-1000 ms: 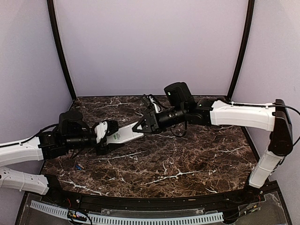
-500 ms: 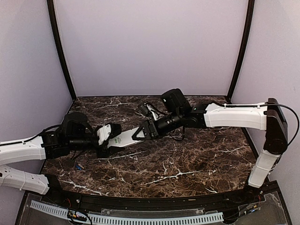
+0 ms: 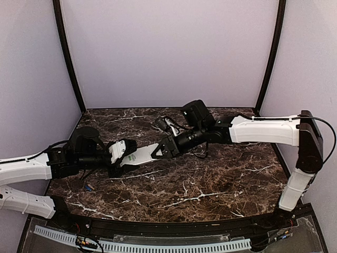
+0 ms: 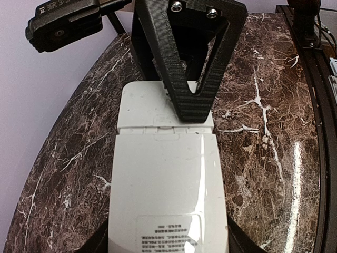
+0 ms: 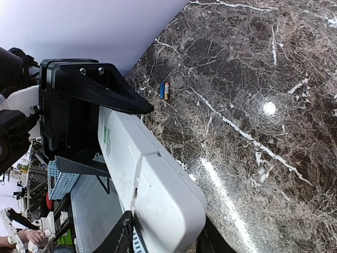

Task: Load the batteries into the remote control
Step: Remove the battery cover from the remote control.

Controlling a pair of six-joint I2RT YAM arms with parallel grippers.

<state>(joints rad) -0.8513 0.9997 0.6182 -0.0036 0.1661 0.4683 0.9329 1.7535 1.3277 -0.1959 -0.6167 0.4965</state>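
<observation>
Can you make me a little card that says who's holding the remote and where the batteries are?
remote control: white, plain back showing
left fingers: clamped on one end of the remote control
right fingers: around the other end, one lying on its back; how tightly they grip is unclear
batteries: lying close together on the table, nobody holding them
table: dark brown marble look

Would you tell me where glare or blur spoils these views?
Left wrist: a glare streak runs down the remote control, and its label print is blurred. Right wrist: a bright lamp spot on the table. Top external: evenly lit, no strong glare.
</observation>
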